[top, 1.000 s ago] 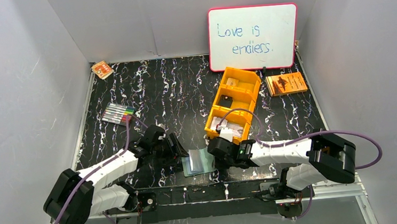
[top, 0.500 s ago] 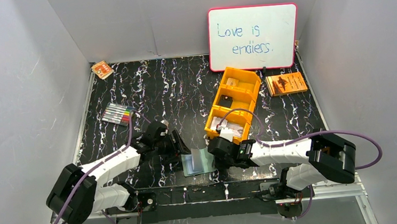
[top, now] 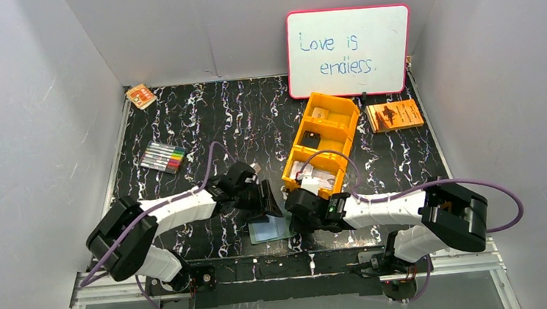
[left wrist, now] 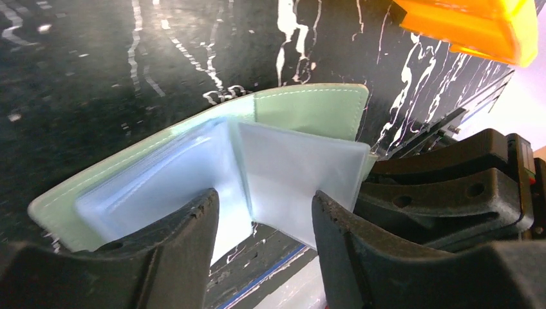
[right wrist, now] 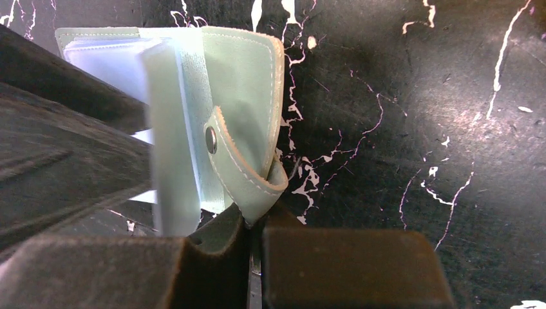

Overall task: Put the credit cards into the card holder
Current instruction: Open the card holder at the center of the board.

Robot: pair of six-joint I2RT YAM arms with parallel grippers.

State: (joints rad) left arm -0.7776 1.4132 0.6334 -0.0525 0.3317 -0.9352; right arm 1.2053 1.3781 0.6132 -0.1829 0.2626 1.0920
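Card holder (right wrist: 239, 84) laid open at the table's (top: 238, 120) near edge, its strap (right wrist: 241, 177) shown pinched by the right gripper (right wrist: 252, 235) (wrist view only), left gripper (left wrist: 263, 209) stretched inward, fingers (left wrist: 174, 251) held apart over clear pockets (left wrist: 290, 167)

The table (top: 239, 128) is black with white marble veins. The card holder (left wrist: 309, 109) is sage green with pale blue sleeves. The tray (top: 296, 147) is orange; the whiteboard (top: 349, 51) has a pink frame and blue writing.
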